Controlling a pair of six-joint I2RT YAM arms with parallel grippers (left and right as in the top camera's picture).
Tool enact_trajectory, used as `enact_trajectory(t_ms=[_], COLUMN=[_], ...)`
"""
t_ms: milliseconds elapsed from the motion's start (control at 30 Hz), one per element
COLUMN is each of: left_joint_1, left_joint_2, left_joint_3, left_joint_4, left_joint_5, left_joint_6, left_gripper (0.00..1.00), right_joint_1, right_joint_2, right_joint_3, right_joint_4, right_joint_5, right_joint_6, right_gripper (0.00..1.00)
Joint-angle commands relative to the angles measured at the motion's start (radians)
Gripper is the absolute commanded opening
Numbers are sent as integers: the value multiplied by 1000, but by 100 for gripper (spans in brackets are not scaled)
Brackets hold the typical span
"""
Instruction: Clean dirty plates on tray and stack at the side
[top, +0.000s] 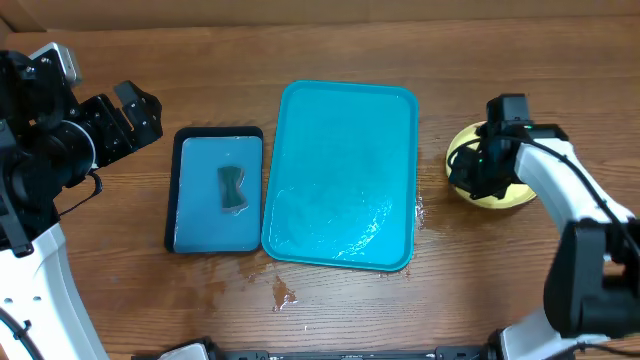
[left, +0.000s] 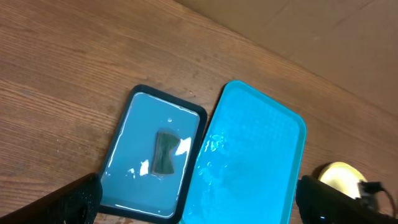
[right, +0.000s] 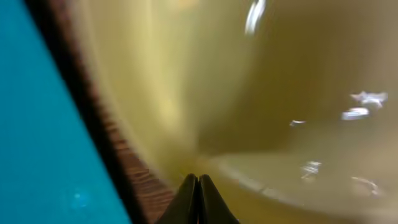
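Observation:
The large turquoise tray (top: 345, 120) lies wet in the middle of the table with no plates on it; it also shows in the left wrist view (left: 261, 130) and the right wrist view (right: 37, 137). A lime-yellow plate (top: 503, 197) sits on the bare wood right of the tray, partly hidden by my right arm. It fills the right wrist view (right: 249, 93). I cannot tell whether other plates lie under it. My right gripper (top: 478, 165) (right: 199, 186) is shut, its tips at the plate's left rim. My left gripper (top: 135, 108) (left: 199, 202) is open and empty, high over the left.
A smaller black-rimmed blue tray (top: 190, 215) (left: 124, 143) with a dark sponge (top: 234, 188) (left: 165, 152) lies just left of the turquoise tray. Water spots (top: 283, 293) sit on the wood in front of the trays.

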Motion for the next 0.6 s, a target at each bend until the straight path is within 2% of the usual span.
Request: enact_trajectory(t_ms=[0,133,367,567], left_joint_1=[6,6,6,6], left_joint_2=[2,2,2,2], left_joint_3=[12,12,12,12], left_joint_4=[0,0,0,0], left_joint_5=[-6,-6,-6,-6], left_joint_6=[15,15,15,15], left_gripper=[100,100,100,100], right_joint_1=[-11,-9,70,154], right_joint_2=[9,-59,-307,-288], right_joint_3=[-2,61,124,66], right_joint_4=[-4,-101,-177,-173], right_joint_5=[23,-39,-47,-55], right_joint_6=[-25,-32,-35,-25], right_gripper=[4,4,4,4])
